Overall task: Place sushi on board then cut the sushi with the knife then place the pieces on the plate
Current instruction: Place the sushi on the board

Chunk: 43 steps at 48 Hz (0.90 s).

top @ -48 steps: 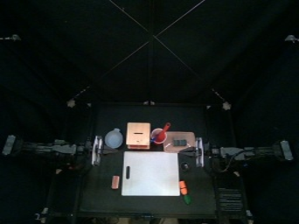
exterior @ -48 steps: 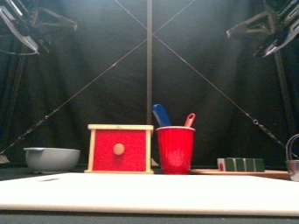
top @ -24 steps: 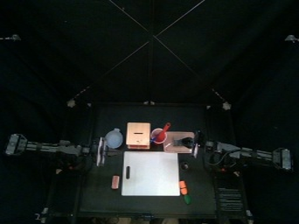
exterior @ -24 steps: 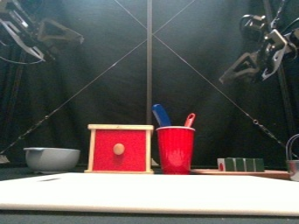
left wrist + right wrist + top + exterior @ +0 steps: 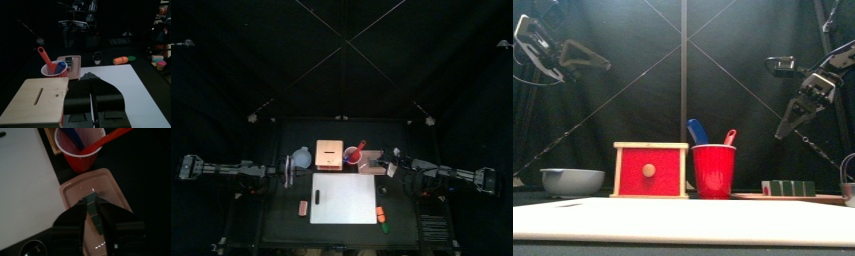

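Where the top view looks down on the table, the left gripper [image 5: 289, 170] hangs just left of the blue-grey bowl [image 5: 301, 158], and the right gripper [image 5: 392, 166] is above the right end of the pink tray [image 5: 378, 162]. The pale wooden box [image 5: 329, 153] and red cup [image 5: 353, 156] stand between bowl and tray, behind the white cutting board [image 5: 345, 198], whose surface is bare. From the front view, both grippers are high above the table and hold nothing. The sushi roll [image 5: 790, 187] lies in one piece on the tray at the right, beside the cup, which carries the blue knife [image 5: 698, 131] and red knife [image 5: 730, 137]. From the left wrist view, that gripper's jaws are pressed together with only a thin line between them (nothing caught there), above the board's edge next to the box. From the right wrist view, its jaws stand close together over the tray, and the narrow slit between them shows a strip of the dark green roll lying below, not gripped.
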Each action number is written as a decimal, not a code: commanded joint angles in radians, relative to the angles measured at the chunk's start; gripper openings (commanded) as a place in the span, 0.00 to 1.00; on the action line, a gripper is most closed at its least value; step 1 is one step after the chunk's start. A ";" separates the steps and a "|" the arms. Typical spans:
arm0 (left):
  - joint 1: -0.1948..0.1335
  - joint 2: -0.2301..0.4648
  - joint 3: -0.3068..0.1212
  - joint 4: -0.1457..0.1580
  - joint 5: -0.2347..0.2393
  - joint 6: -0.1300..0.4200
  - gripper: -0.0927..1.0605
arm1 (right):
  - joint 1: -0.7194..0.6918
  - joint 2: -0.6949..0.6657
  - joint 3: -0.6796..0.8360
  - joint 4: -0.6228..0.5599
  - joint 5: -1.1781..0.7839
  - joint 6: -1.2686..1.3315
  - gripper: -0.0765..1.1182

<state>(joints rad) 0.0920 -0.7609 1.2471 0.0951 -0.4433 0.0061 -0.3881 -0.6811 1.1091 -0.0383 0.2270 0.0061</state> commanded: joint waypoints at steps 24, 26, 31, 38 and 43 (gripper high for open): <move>0.029 0.046 -0.012 0.000 -0.009 0.002 0.07 | -0.034 0.186 -0.052 -0.112 -0.012 0.002 0.91; 0.029 0.046 -0.012 0.000 -0.009 0.002 0.07 | -0.037 0.204 -0.058 -0.114 -0.012 0.002 0.91; 0.029 0.046 -0.012 0.002 -0.009 0.000 0.07 | -0.041 0.255 -0.063 -0.110 -0.012 0.002 0.91; 0.029 0.046 -0.012 0.002 -0.009 0.000 0.07 | -0.051 0.325 -0.069 -0.109 -0.012 0.002 0.91; 0.029 0.046 -0.012 0.002 -0.009 0.000 0.07 | -0.058 0.370 -0.077 -0.107 -0.012 0.002 0.91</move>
<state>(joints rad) 0.1181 -0.7164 1.2487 0.0951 -0.4433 0.0061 -0.4372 -0.3237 1.0569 -0.1488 0.2209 0.0092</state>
